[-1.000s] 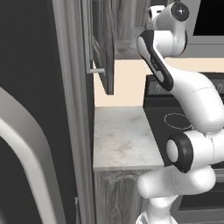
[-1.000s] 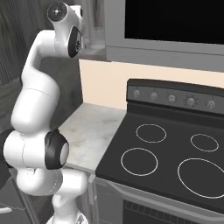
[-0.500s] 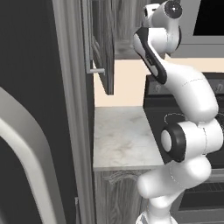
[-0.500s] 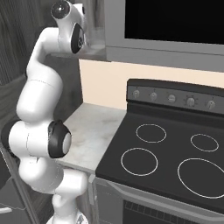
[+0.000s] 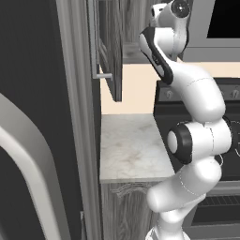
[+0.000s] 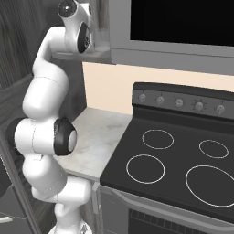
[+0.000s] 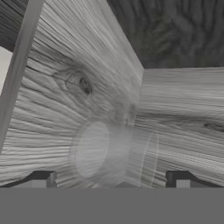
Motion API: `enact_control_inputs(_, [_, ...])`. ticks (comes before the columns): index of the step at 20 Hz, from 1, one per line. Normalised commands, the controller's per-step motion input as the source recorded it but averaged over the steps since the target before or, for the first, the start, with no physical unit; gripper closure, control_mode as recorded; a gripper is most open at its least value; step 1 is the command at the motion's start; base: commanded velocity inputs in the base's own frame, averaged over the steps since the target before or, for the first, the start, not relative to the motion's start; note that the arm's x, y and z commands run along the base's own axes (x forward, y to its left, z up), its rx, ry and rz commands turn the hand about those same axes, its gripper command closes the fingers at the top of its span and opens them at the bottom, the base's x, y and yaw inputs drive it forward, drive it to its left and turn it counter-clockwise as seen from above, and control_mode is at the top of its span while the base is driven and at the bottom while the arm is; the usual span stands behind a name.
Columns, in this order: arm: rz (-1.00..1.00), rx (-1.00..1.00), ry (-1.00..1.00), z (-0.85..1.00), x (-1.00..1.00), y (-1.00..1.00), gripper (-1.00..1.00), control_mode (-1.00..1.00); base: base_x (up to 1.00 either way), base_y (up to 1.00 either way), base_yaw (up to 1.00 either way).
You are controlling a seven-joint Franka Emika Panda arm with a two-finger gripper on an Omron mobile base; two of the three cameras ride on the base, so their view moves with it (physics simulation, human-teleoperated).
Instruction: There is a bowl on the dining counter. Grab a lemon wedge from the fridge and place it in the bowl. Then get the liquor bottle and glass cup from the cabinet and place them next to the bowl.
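— Kitchen corner first: what's in front of your hand camera?

— Grey wood grain all round: you're looking into the cabinet (image 7: 87, 87), at the inner corner where two of its walls meet. Against that corner you have the glass cup (image 7: 116, 155), clear and faint, seen with its axis running across the picture, one round end toward the left. It sits between your two finger tips (image 7: 41, 179), low in the frame.

— And the claw itself?

— Your gripper (image 7: 113, 183) is spread wide, one tip on each side of the cup, with a gap showing between each tip and the glass. You hold nothing. I can't tell whether the cup touches anything of the hand below the frame's edge.

— Where does that put you in the room?

— From the left base camera, the cabinet's door (image 5: 110, 47) stands swung out, its pale bar handle (image 5: 104, 75) facing you, and your arm (image 5: 187, 84) reaches up beside it toward the cabinet. Below, a small marble counter (image 5: 131, 150) fills the space between the dark fridge (image 5: 37, 117) on the left edge and the black stove (image 6: 178, 160) on the right. Over the stove hangs a dark-windowed microwave (image 6: 183, 23).
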Motion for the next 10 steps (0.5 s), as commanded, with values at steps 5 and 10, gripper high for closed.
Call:
enact_control_inputs(5, [0.0,0.0,0.0,0.0,0.16,0.0,-1.0,-1.0,0.0,0.0,0.0])
enact_control_inputs(10, [0.0,0.0,0.0,0.0,0.17,0.0,-1.0,-1.0,0.0,0.0,0.0])
